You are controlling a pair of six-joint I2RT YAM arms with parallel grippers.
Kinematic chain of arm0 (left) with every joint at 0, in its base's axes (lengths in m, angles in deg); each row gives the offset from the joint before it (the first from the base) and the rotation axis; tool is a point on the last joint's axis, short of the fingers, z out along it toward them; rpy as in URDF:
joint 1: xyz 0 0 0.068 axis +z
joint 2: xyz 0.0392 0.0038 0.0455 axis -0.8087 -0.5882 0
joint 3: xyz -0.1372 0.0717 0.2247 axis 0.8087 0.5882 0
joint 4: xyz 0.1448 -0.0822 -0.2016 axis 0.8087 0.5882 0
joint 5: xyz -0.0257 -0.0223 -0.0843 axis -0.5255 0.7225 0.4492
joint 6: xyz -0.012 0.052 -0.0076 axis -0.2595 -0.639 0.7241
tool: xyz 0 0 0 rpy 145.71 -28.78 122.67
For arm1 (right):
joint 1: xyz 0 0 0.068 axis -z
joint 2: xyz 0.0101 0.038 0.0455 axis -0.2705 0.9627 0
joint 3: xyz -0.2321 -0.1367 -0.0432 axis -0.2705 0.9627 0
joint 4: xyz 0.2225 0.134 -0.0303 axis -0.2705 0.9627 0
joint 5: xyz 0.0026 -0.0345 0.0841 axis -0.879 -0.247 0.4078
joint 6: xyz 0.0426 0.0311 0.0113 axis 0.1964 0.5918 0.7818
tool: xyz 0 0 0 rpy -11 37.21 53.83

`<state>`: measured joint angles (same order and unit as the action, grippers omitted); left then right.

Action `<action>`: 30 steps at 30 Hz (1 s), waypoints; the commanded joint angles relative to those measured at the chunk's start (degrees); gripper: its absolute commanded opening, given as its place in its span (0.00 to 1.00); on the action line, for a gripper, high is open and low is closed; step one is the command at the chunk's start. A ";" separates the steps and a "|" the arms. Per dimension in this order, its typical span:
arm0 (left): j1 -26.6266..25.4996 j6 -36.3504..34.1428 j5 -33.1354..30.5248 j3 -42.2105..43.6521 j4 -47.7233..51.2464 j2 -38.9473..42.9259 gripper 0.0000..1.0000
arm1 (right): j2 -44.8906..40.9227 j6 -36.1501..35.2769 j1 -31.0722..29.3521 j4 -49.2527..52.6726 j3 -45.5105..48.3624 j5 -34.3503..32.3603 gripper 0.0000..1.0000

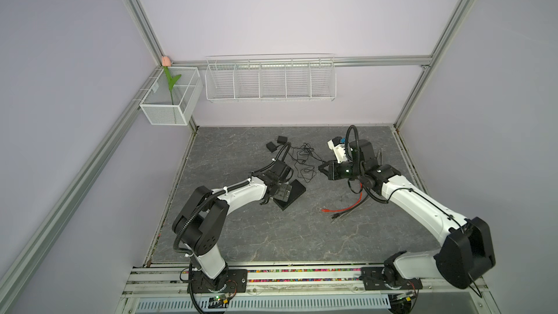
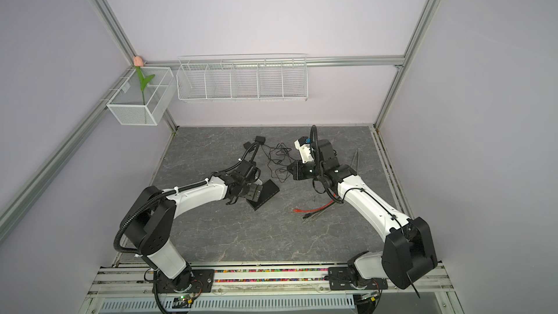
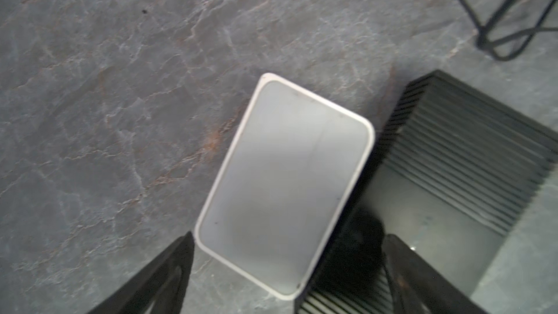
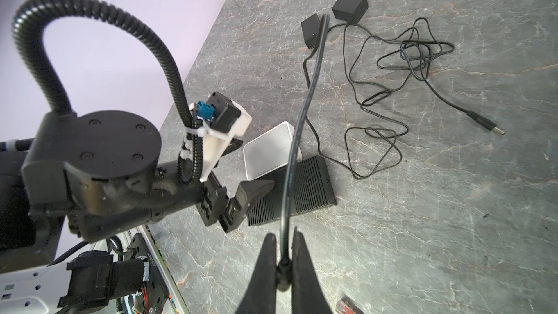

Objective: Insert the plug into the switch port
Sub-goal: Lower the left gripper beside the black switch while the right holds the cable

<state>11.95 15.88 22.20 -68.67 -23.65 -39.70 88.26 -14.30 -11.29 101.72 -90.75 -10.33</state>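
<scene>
Down at the front of the table (image 1: 271,237), a red cable (image 1: 341,207) and some dark ones just lie loose, not in play. A bit further in, the left gripper (image 3: 289,238) hangs wide open over a white box (image 3: 283,188) that sits right against a black ribbed box (image 3: 471,152). One of those is presumably the switch, but no port shows. Across from it the right gripper (image 4: 283,252) is clamped tight on a black cable (image 4: 302,110), with whatever tip it has hidden in the pinch. Further back a barrel plug (image 4: 486,123) lies free on a tangled lead, near two power bricks (image 4: 350,6). So it looks like the cable's grabbed and the box isn't steadied yet, with lining up and pushing in all still to do.
</scene>
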 commanded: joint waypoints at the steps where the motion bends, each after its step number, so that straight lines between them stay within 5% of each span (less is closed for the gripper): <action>1: -2.86 1.77 1.20 -0.73 1.97 -1.74 0.97 | -1.10 -0.51 -0.49 -1.86 1.18 -0.12 0.06; 17: 4.64 0.84 -3.31 -2.55 3.67 0.50 0.99 | -2.07 -0.80 -0.75 -1.89 2.57 -0.22 0.07; 30: 4.66 0.76 -3.52 -2.15 2.84 -2.86 0.98 | -3.44 -1.38 -0.82 -0.98 2.77 -0.74 0.06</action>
<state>16.78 17.44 19.17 -69.96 -22.30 -41.16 86.29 -14.54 -11.79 101.20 -88.89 -10.57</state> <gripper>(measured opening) 0.979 0.091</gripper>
